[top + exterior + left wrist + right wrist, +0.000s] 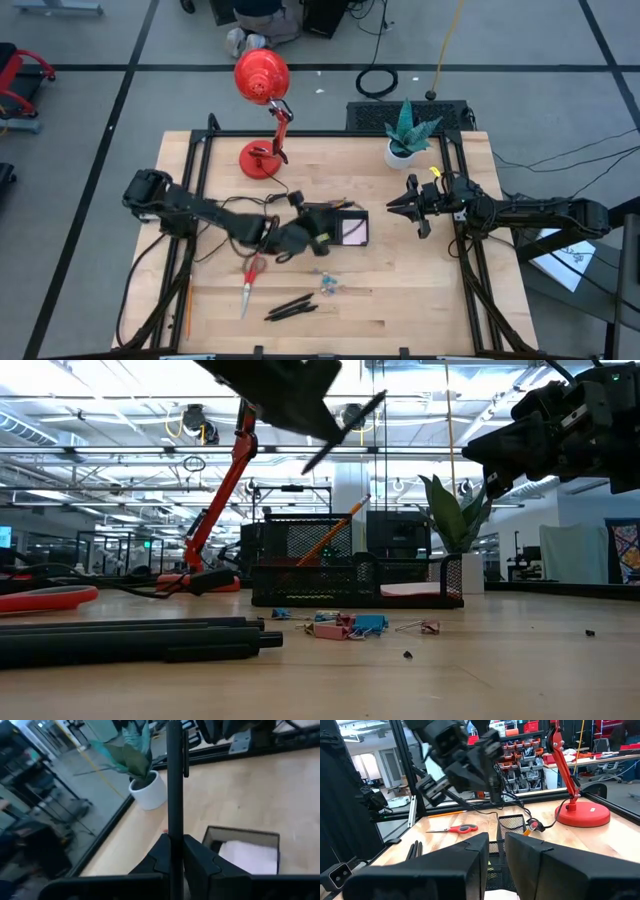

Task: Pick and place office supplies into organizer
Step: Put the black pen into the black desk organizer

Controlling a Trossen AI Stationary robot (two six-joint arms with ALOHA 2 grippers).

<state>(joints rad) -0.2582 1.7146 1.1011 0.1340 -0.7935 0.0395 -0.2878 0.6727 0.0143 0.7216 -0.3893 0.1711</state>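
Observation:
My left gripper (312, 228) hangs above the table's middle, shut on a black pen (174, 785). It is at the left end of the organizer (345, 228), a low black mesh tray. The tray holds a pale sticky-note pad (249, 856) and an orange pencil (336, 532) that leans up out of it. Red-handled scissors (250, 278), two more black pens (290, 306) and small clips (345, 625) lie on the table near its front. My right gripper (403, 205) waits to the right of the organizer, shut but for a thin slit and holding nothing. My left gripper pinches the black pen's barrel (174, 832) between its two fingers (200, 860). It comes from the table's left, nearly level. The pen juts past the fingertips with its clip end (185, 755) away from them. It is lifted clear and slants above the organizer (350, 428).
A red desk lamp (262, 150) stands at the back left of the table and a white plant pot (403, 150) at the back right. Another orange pencil (187, 310) lies near the front left edge. Black frame rails (200, 170) run along the table's sides.

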